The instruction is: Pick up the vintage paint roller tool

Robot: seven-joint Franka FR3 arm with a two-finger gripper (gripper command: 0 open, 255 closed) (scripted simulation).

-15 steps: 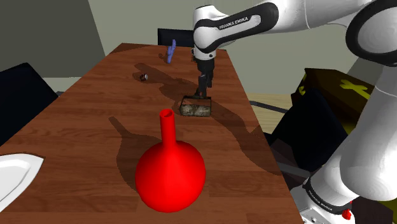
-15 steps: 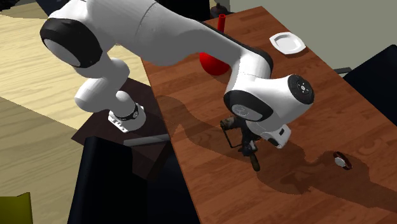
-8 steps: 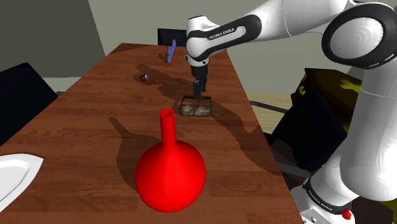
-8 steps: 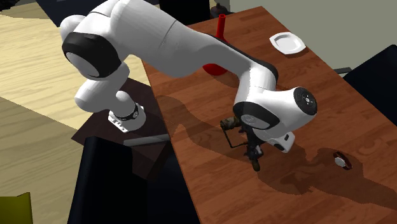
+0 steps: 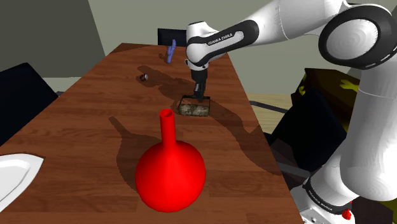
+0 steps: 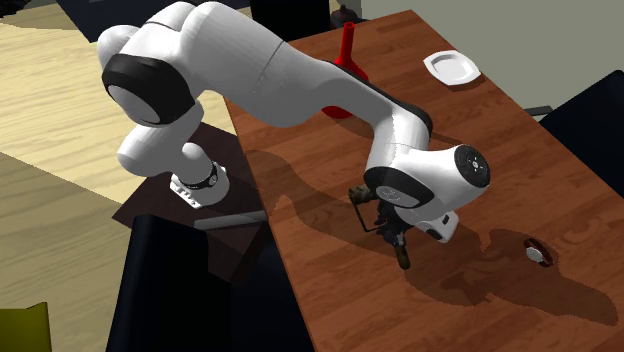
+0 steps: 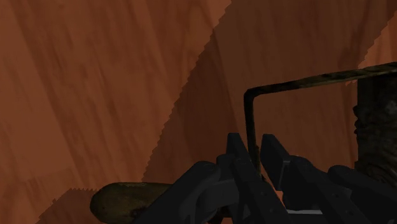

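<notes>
Paint roller [image 5: 195,109]: lay flat on the brown tabletop [image 5: 89,108].
End effector [image 7: 254,145]: narrow, pinching the paint roller's thin wire.
Red vase [image 5: 170,173]: stood nearer, well apart from it.

The arm [image 5: 289,18] reaches forward, wrist turned straight down, tool [image 7: 256,145] pinched on the paint roller [image 5: 195,109].

Shoulder view: beside stand, looks down length of table [image 5: 95,121]; paint roller [image 5: 195,109] mid-distance, red vase [image 5: 170,175] nearer camera.
Second exterior view: high beyond roller, facing back.
Wrist view: close over roller's wire frame.
Exterior views share tabletop, roller, vase.
</notes>
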